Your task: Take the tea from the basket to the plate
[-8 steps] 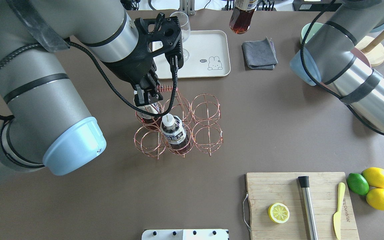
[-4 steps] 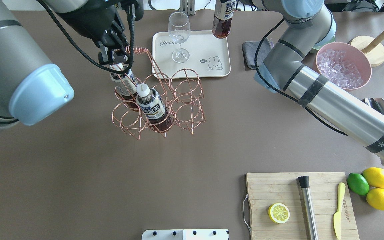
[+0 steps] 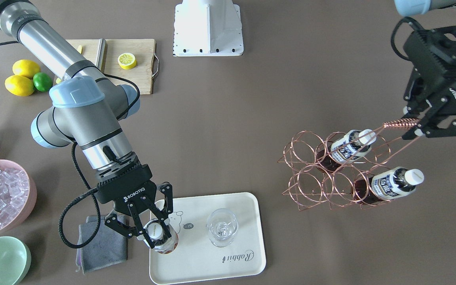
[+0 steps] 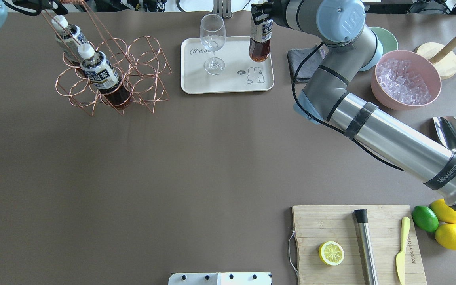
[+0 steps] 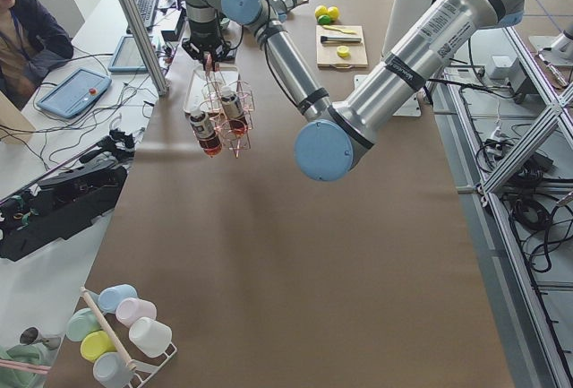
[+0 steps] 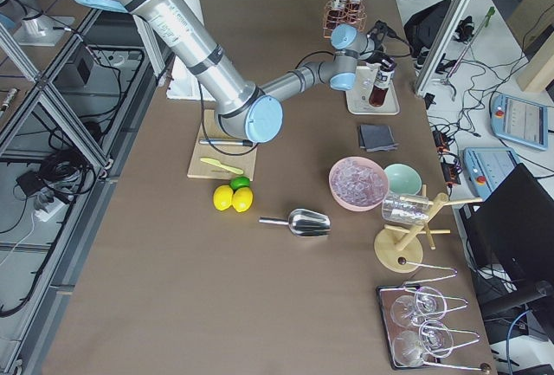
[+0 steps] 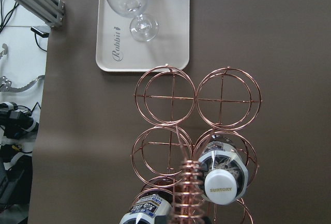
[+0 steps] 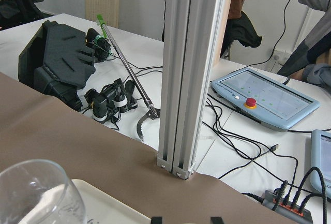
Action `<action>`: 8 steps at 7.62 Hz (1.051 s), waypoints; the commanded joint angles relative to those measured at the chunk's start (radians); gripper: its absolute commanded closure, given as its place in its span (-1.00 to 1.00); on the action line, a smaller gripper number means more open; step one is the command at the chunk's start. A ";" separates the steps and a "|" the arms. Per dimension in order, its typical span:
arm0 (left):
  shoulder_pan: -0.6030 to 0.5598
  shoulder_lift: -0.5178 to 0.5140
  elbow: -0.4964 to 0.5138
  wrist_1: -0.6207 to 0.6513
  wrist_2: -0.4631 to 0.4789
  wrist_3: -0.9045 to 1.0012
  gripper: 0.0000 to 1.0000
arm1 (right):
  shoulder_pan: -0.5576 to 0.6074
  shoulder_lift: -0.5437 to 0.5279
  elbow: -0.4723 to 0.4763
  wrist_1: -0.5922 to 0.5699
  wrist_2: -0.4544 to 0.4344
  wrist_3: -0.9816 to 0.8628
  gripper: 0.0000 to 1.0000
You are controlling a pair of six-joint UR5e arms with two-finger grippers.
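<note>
Nearly done: the right jaws grip the tea (image 4: 260, 47) by its neck, hanging beneath them at the plate (image 3: 196, 261) edge; whether it touches, I cannot tell. Release remains. Left jaws clamp the basket (image 3: 333, 168) handle, two other bottles (image 3: 386, 186) below.

The tea (image 4: 260, 49) was dark brown with a white cap. The basket (image 4: 137, 67) was rose-gold; the plate (image 4: 228, 81) was cream, printed with a cartoon.

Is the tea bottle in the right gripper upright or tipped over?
Upright. The right gripper grips the tea bottle near its top, white cap pointing up and brown base pointing down over the plate.
</note>
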 commanded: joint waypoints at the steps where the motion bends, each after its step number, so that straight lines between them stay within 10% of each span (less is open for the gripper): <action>1: -0.139 0.016 0.163 0.000 -0.013 0.245 1.00 | -0.034 0.013 -0.017 0.002 -0.057 0.000 1.00; 6: -0.273 0.146 0.383 -0.122 -0.009 0.448 1.00 | -0.045 0.013 -0.095 0.149 -0.091 0.003 1.00; 7: -0.290 0.147 0.426 -0.150 -0.006 0.449 1.00 | -0.045 0.015 -0.095 0.149 -0.094 0.019 -0.98; 8: -0.307 0.147 0.458 -0.159 -0.004 0.449 1.00 | -0.046 0.017 -0.095 0.149 -0.096 0.027 -1.00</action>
